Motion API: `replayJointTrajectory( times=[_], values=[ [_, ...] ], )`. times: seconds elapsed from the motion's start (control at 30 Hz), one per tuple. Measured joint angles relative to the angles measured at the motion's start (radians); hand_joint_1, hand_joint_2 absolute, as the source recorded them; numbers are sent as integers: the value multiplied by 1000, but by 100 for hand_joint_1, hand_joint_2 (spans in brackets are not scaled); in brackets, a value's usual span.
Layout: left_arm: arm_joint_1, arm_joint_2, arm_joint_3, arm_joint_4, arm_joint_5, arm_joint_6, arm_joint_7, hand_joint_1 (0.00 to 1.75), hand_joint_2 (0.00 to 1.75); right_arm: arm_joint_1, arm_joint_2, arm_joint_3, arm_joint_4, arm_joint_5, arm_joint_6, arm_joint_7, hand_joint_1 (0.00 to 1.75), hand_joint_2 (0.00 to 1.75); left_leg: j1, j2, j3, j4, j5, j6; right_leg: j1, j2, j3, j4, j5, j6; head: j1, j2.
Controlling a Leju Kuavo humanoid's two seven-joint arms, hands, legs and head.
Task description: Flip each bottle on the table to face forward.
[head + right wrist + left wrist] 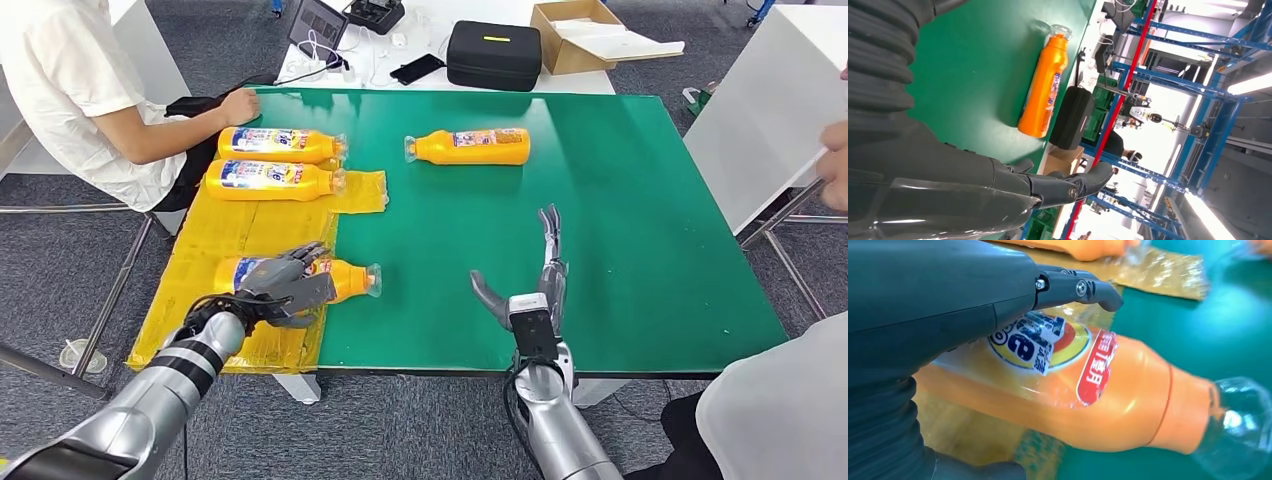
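4 orange bottles lie on the green table (600, 200). Left hand (285, 283) is open over the nearest bottle (345, 280), label apparently up; roll it gently, keeping it level. Right hand (530, 290) hovers spread, empty.

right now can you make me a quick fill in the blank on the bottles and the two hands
1. The number of orange bottles lying on the table is ____.
2. The left hand is over the near bottle, which lies partly on a ____ sheet.
3. The right hand holds ____.
4. The far bottle lies alone on the ____ mat.

Missing words: four; yellow; nothing; green
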Motion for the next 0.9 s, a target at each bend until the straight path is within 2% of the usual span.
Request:
replayJointTrajectory(
  times=[0.2, 0.37, 0.57, 0.9],
  values=[
    [130, 0, -21, -197, 44, 121, -5, 0, 175, 47, -5, 0, -45, 8, -17, 0, 0, 175, 0, 1, -4, 0, 0, 0, 0, 0, -4, 0, 0, 0, 0, 0],
    [219, 20, -77, -395, 65, 137, 24, 0, 175, 81, -11, -1, -78, 14, -24, 0, 0, 175, 0, 1, -6, 0, -1, 0, 0, 0, -7, 0, 0, 0, 0, 0],
    [254, 60, -137, -523, 64, 157, 56, 0, 175, 94, -16, -1, -98, 15, -27, 0, 0, 175, 1, 1, -6, 0, -1, -1, 0, 0, -7, 0, 0, 0, 0, 0],
    [279, 78, -174, -582, 100, 203, 55, 0, 175, 98, -20, -3, -107, 7, -24, 0, 0, 175, 0, 1, -7, 0, -1, -1, 0, 0, -7, 0, 0, 0, 0, 0]
  ],
)
